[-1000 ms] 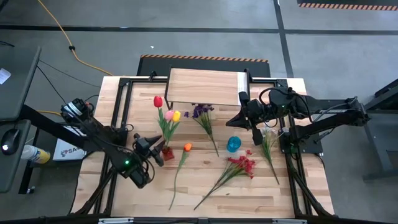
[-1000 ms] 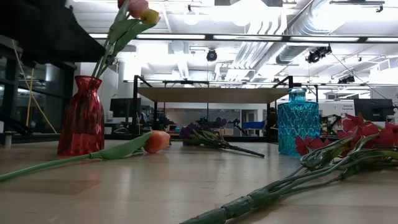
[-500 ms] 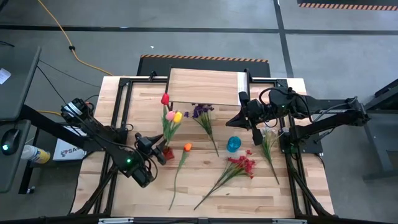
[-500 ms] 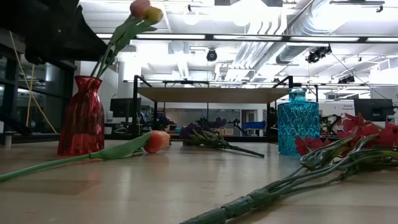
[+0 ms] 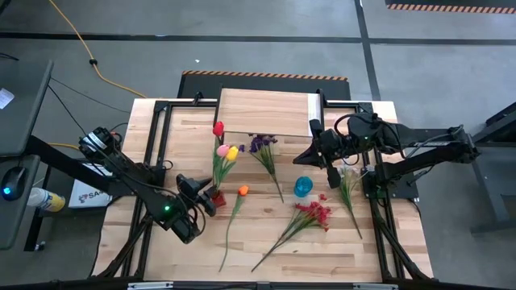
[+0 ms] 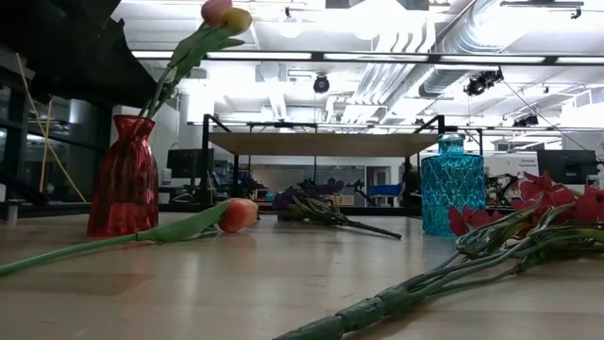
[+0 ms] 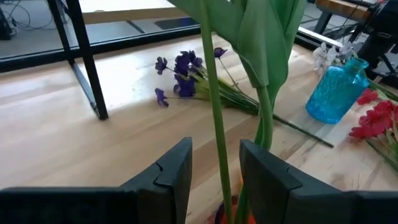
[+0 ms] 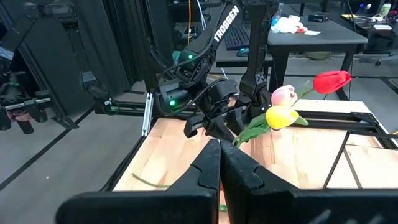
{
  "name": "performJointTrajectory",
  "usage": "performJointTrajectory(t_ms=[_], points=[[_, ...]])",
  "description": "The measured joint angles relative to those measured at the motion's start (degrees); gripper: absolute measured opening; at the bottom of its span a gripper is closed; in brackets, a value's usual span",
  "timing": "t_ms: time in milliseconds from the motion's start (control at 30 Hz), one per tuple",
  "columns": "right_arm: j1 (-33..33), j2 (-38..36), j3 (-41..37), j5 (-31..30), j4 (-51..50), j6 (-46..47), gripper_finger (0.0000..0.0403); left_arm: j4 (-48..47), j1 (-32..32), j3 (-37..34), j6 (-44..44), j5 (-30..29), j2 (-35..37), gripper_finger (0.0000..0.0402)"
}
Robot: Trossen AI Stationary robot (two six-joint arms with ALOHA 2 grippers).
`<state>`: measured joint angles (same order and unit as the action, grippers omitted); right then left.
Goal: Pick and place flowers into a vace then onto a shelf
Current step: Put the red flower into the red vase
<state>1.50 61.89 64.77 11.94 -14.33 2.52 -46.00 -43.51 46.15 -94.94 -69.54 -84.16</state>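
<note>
Tulip stems [image 7: 214, 124] rise between the left claw [image 7: 214, 177]'s parted fingers.

A ribbed red vase [image 6: 124, 177] carries green stems topped by red [image 5: 218, 128], pink [image 5: 221, 150] and yellow [image 5: 230, 151] tulips. At its 3 o'clock lie an orange tulip [image 5: 243, 191], a faceted turquoise vase [image 5: 302, 187] and a red spray [image 5: 314, 213]; a purple spray [image 5: 260, 144] lies below the pale wood shelf [image 5: 264, 112]

Two vases: one red [image 6: 124, 177] at left, one blue [image 6: 452, 185] at right. Four tulips: red [image 5: 218, 128], pink [image 5: 220, 150] and yellow [image 5: 230, 151] standing in the red vase, and one orange [image 5: 243, 191] lying on the surface. Three sprays lie loose: purple [image 5: 260, 145], red [image 5: 315, 213], white [image 5: 350, 173]; one shelf [image 5: 266, 112] far.
</note>
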Motion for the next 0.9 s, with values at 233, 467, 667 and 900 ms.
performJointTrajectory(t_ms=[233,467,667,900], points=[[0.01,0.0,0.0,0.0,-0.04,0.0,0.0,0.02,0.0,0.0,-0.02,-0.18,0.0,0.0142],[0.0,0.0,0.0,0.0,-0.04,0.0,0.0,0.14,0.0,0.0,0.01,-0.33,0.0,0.0049],[0.02,0.0,0.0,0.0,-0.07,0.0,0.0,0.06,0.0,0.0,0.17,-0.2,0.0,0.0027],[0.02,0.0,0.0,-0.02,-0.08,-0.02,0.0,0.09,0.0,0.0,0.17,-0.07,0.0,0.0033]])
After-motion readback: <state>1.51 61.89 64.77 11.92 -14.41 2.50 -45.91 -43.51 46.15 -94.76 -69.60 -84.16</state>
